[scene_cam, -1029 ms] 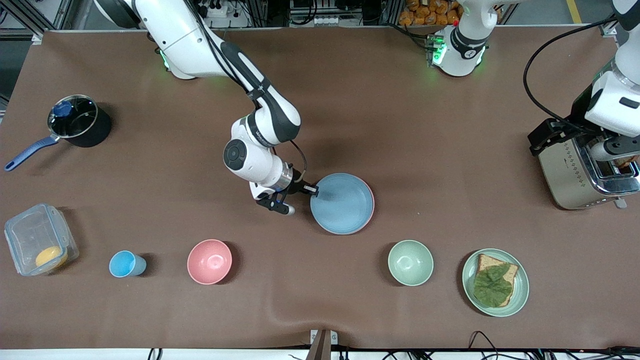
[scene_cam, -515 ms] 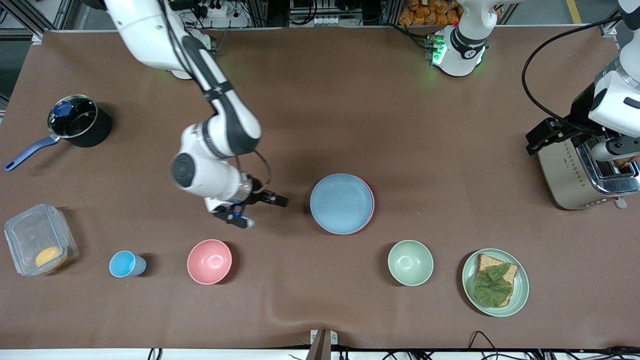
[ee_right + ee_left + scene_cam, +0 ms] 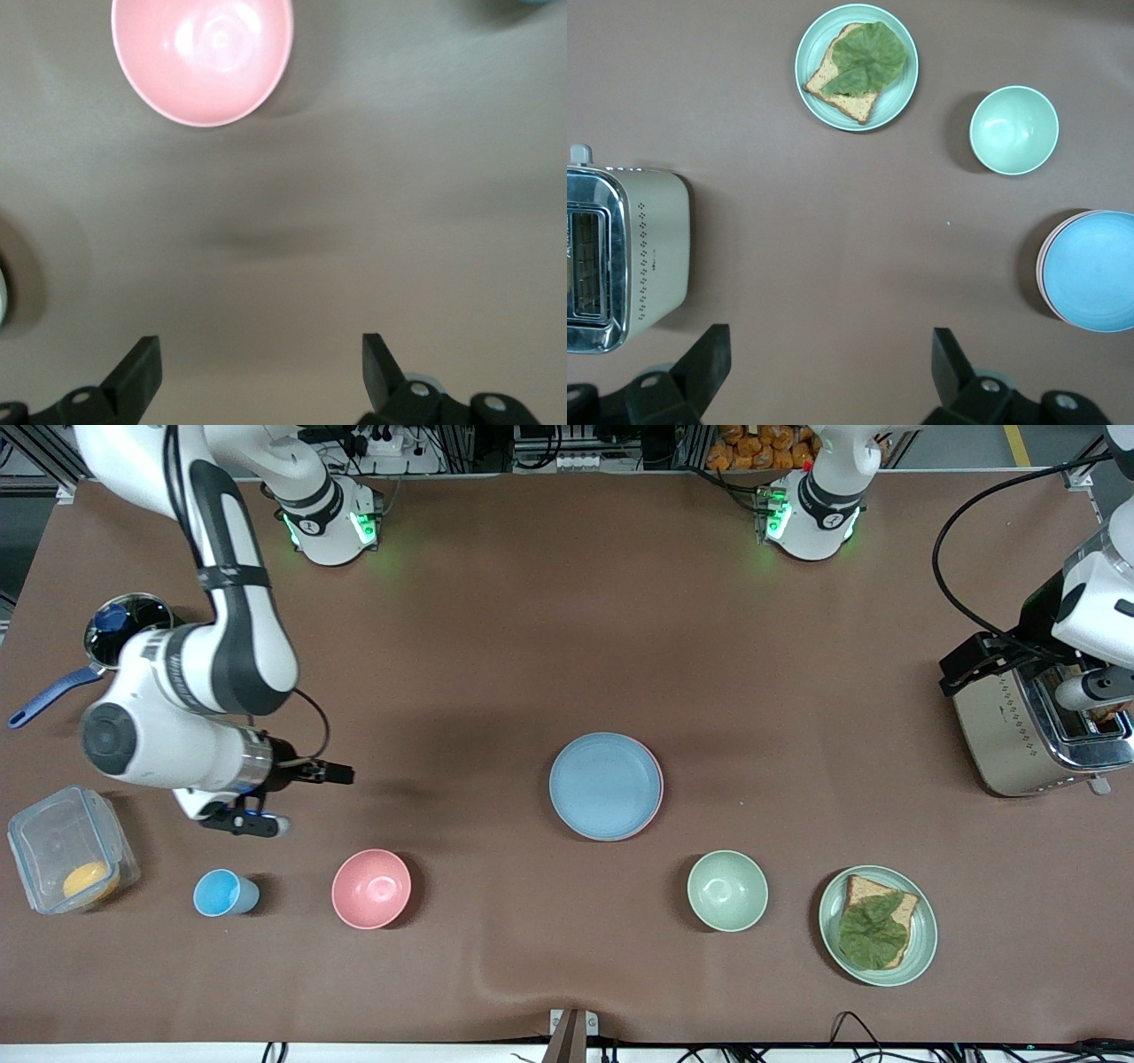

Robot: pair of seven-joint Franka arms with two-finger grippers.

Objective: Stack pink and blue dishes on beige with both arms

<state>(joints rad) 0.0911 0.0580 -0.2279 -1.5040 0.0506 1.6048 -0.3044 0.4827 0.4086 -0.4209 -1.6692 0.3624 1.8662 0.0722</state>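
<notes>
blue plate (image 3: 604,784) sits on the pink plate (image 3: 658,788) mid-table, both open grippers, right (image 3: 297,797) and left (image 3: 824,372), empty; best retreat steadily, leaving the stack undisturbed.

Brown cloth-covered table (image 3: 549,629) filling most of frame, slight wrinkle at near edge, metal frame rails (image 3: 53,452) and grey floor past its top edge, cables (image 3: 850,1032) along bottom edge, soft even overhead lighting.

blue plate (image 3: 605,785) covers stack; only pink plate (image 3: 659,793) rim shows at 3 o'clock, beige hidden.
</notes>
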